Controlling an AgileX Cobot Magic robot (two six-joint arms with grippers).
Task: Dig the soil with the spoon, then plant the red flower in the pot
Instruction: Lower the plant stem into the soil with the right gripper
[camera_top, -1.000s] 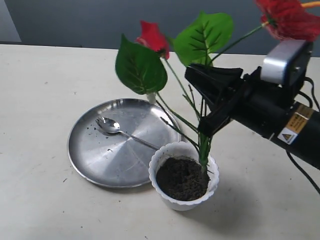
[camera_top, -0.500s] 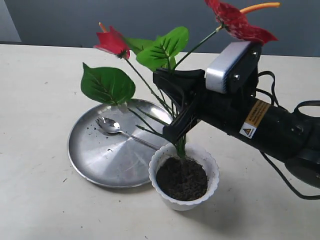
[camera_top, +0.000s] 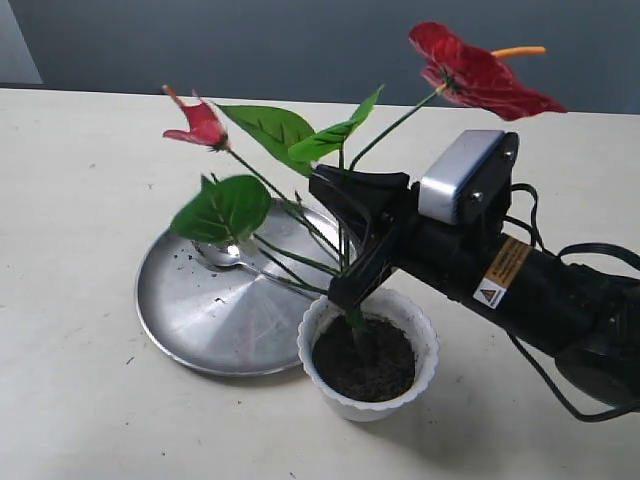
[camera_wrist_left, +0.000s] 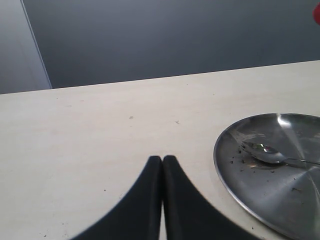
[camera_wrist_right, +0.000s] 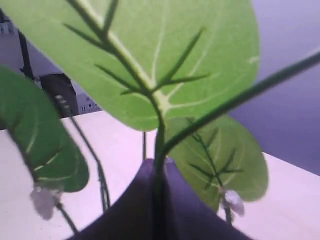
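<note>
The white scalloped pot (camera_top: 425, 362) stands in front of the steel plate, filled with dark soil (camera_top: 365, 362). My right gripper (camera_top: 350, 292) is shut on the red flower's green stems (camera_top: 342, 215) just above the pot. The stem foot touches the soil. Two red blooms (camera_top: 478, 75) and broad green leaves (camera_wrist_right: 165, 55) spread above the gripper. In the right wrist view the stem (camera_wrist_right: 159, 150) runs between the closed fingers. The spoon (camera_wrist_left: 267, 155) lies on the plate (camera_wrist_left: 280, 192), partly behind a leaf in the exterior view. My left gripper (camera_wrist_left: 162, 159) is shut on nothing, over bare table.
The round steel plate (camera_top: 200, 325) carries a few soil crumbs and lies left of the pot, touching it. The right arm's black body (camera_top: 530, 290) stretches across the right side. A grey wall (camera_top: 300, 40) closes the far table edge.
The right gripper has swung left and lower with the flower, bringing the stem foot from the pot's right rim down into the middle of the soil. The flower now tilts left.
</note>
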